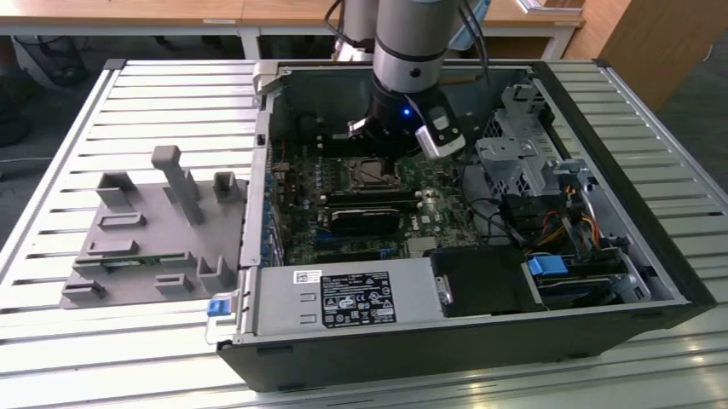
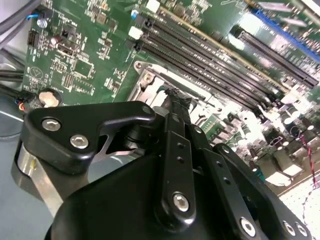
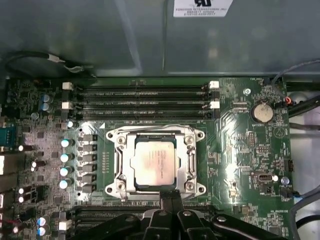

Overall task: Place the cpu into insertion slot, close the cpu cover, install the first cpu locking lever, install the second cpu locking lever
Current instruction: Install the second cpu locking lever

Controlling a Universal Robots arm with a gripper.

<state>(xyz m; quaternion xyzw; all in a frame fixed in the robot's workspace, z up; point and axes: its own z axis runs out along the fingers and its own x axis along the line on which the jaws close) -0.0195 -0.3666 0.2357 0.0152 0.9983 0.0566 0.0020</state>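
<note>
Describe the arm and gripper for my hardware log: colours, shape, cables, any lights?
In the exterior view the arm is a round silver-grey tube with dark cables running alongside. Its wrist end is black, with a small blue light and a silver-white module clipped on. In the second wrist view the gripper is matt black: flat linkage bars joined by silver screw heads, narrowing to slim fingers, on a silver base.

Claw [image 3: 170, 197] downward, fingers pressed together.
</note>
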